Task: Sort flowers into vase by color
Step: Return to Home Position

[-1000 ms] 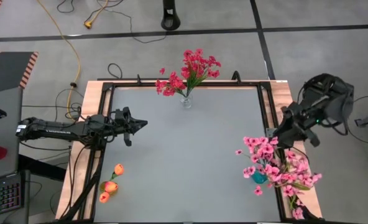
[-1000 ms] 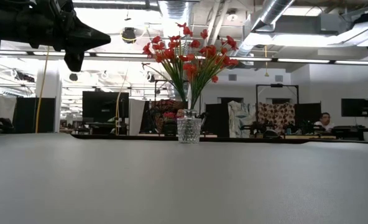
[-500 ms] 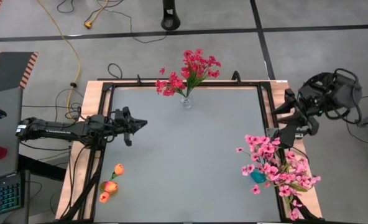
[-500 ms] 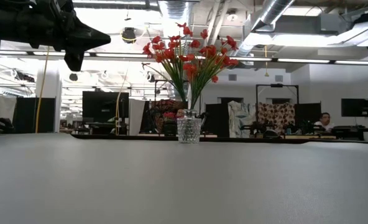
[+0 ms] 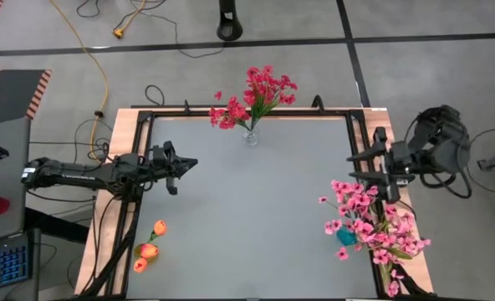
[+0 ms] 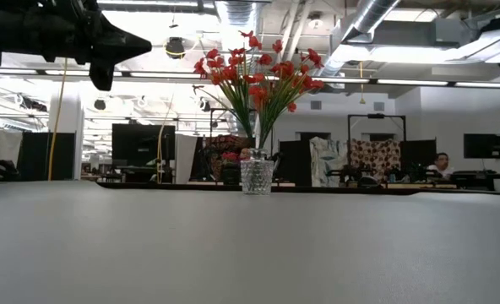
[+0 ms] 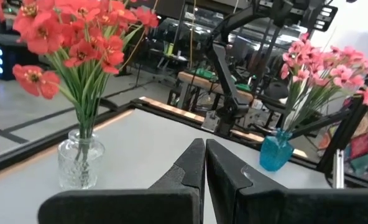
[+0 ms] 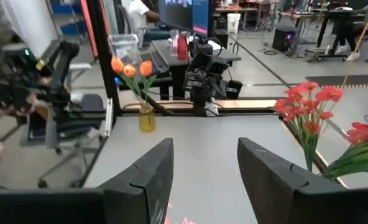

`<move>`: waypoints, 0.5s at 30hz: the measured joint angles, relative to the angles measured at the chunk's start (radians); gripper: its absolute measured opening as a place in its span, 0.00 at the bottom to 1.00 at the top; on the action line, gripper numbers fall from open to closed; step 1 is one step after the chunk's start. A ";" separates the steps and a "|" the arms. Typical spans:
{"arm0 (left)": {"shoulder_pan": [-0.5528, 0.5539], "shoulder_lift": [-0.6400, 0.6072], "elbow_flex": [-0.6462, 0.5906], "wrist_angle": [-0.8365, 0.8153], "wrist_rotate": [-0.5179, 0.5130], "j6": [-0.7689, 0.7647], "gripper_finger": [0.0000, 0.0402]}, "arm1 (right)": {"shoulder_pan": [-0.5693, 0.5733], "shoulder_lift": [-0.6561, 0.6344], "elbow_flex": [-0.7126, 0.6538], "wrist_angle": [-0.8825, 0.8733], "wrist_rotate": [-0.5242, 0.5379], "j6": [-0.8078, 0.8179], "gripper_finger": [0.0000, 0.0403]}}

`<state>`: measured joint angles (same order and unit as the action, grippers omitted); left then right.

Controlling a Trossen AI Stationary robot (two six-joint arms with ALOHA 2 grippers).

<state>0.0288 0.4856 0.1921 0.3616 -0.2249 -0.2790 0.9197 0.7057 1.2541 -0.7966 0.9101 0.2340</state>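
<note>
High view, right end effector [image 5: 354,166] spread near blue vase [image 5: 346,237], left end effector [image 5: 189,163] pressed together, well apart from it

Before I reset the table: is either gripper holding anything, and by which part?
Nothing is held. The left gripper, at the table's left edge, is shut on nothing; the right gripper, at the right edge, is open and empty.
</note>
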 joint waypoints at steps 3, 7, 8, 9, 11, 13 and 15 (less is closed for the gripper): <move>0.000 0.014 0.000 0.013 0.000 0.031 0.00 | -0.060 0.021 -0.001 0.013 -0.057 -0.054 0.47; 0.000 0.061 0.000 0.053 0.000 0.072 0.00 | -0.167 0.048 0.000 0.043 -0.096 -0.122 0.33; 0.000 0.075 0.000 0.072 0.000 0.087 0.00 | -0.193 0.049 0.000 0.049 -0.120 -0.134 0.28; 0.000 0.091 0.000 0.096 0.001 0.106 0.00 | -0.222 0.050 0.000 0.056 -0.146 -0.140 0.24; 0.000 0.125 0.000 0.142 0.001 0.138 0.00 | -0.278 0.051 -0.001 0.058 -0.193 -0.165 0.13; 0.000 0.159 0.000 0.190 0.001 0.162 0.00 | -0.338 0.049 -0.001 0.071 -0.237 -0.199 0.05; 0.000 0.191 0.000 0.239 0.001 0.185 0.00 | -0.391 0.045 0.000 0.077 -0.300 -0.232 0.04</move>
<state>0.0288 0.6769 0.1925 0.6008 -0.2239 -0.0938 0.5286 0.7505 1.2537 -0.7198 0.6105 0.0016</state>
